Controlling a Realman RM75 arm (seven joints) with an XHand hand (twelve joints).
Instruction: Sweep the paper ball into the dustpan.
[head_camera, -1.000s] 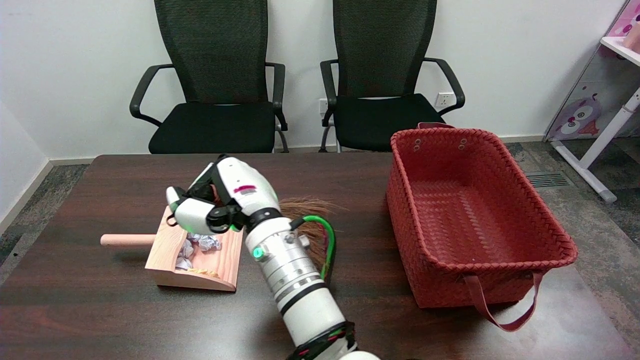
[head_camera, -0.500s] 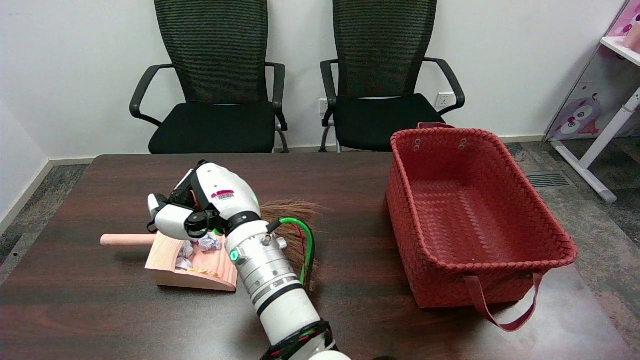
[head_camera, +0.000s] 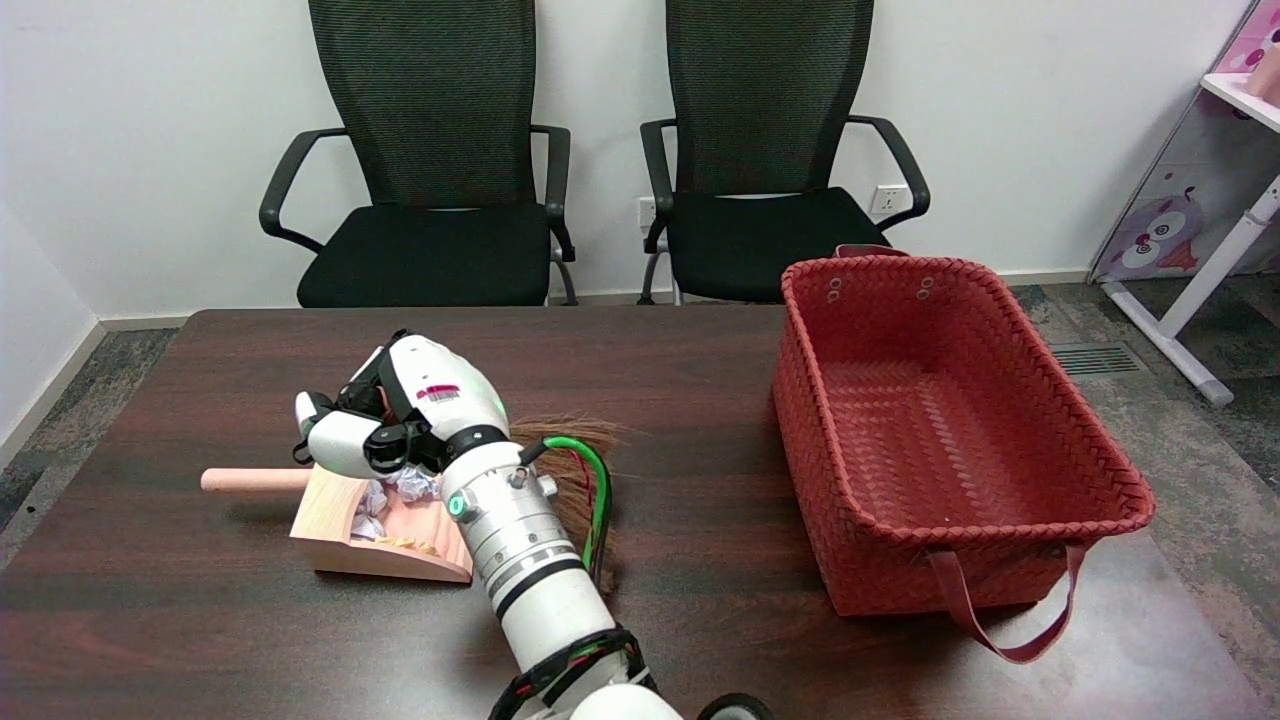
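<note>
Head view looks down across the dark table, where the right robot hand hangs over the wooden dustpan with its fingers curled around what seems to be the handle of a small brush, whose brown bristles fan out behind the wrist; the grip itself is mostly hidden by the hand's white shell, so I judge it as holding the brush rather than see it plainly. Crumpled paper balls lie inside the dustpan, against its back wall, which suggests the sweeping is largely done and the brush is held low at the pan's open side to keep the paper from rolling out. The pan's round handle points left, away from the arm, leaving its mouth facing the brush. A red woven basket stands well apart on the right. A small sticker with a red band sits on the back of the hand, but its print is too small to read.
</note>
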